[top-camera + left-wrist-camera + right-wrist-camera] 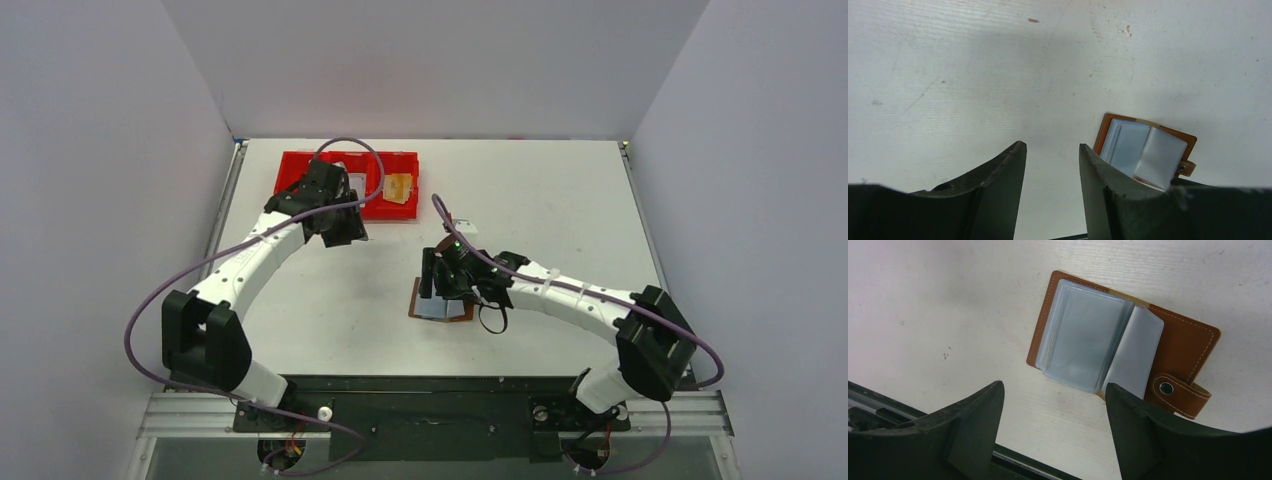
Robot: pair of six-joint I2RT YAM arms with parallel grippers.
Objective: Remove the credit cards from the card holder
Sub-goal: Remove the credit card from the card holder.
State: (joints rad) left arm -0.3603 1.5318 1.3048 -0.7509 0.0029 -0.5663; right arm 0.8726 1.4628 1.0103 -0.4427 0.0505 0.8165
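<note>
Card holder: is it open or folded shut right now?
Open. The card holder lies spread flat on the table, brown cover facing down, grey-blue sleeves fanned upward, and its strap tab unfastened at one edge.

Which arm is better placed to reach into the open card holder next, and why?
Right. The right gripper hovers open directly over the card holder; the left gripper hangs farther off, near the red tray.

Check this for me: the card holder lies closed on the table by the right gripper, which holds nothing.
Not quite. The card holder is open, not closed: the right wrist view shows its clear sleeves fanned out and the strap tab unfastened. It does lie on the table by the right gripper, which holds nothing.
</note>
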